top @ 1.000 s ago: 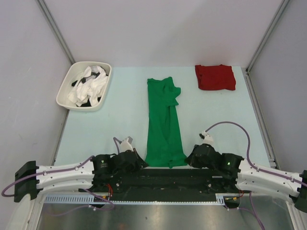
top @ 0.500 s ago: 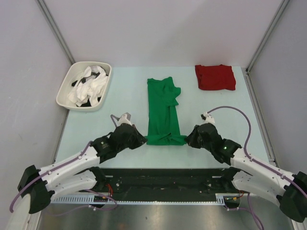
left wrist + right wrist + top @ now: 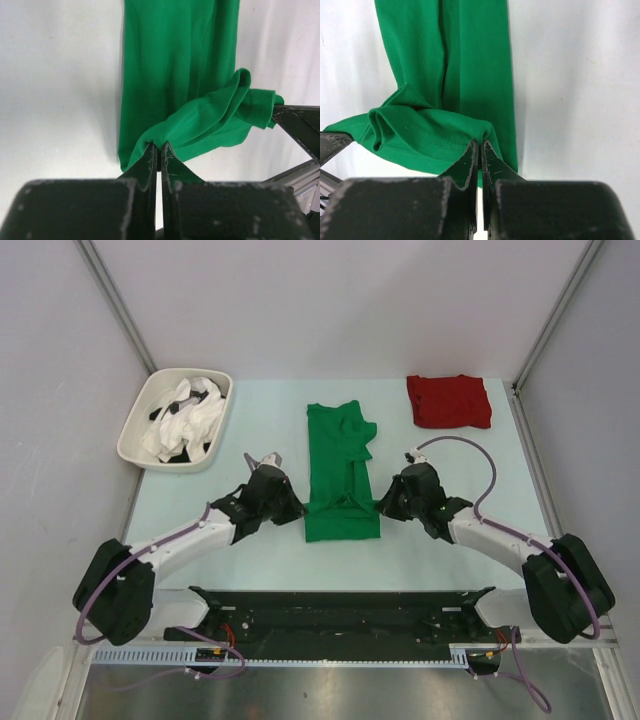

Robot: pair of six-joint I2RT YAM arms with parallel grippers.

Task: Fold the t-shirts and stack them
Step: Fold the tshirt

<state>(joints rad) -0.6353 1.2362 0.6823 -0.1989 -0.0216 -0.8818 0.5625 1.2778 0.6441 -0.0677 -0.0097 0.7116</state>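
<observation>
Left gripper [image 3: 158,150] pinched tight on the near hem corner of the green shirt [image 3: 338,455]; right gripper [image 3: 480,149] clamped likewise on the opposite hem corner. Hem lifted and bunched between the two, drooping in a soft ridge above the flat cloth. Beyond the jaws, rest of the shirt lying long and narrow on the table [image 3: 450,450], collar end farthest off. Step in hand, by the look of it: folding the hem over toward the collar. Next move likely calls for carrying both corners forward at an even pace, keeping the hem taut, then laying it down square. Red shirt [image 3: 449,401] folded, ahead and right of the right gripper, well apart. Bin [image 3: 134,436] of white cloth ahead and left of the left gripper, well apart. Bare table either side of the shirt; walls far out on both flanks.
</observation>
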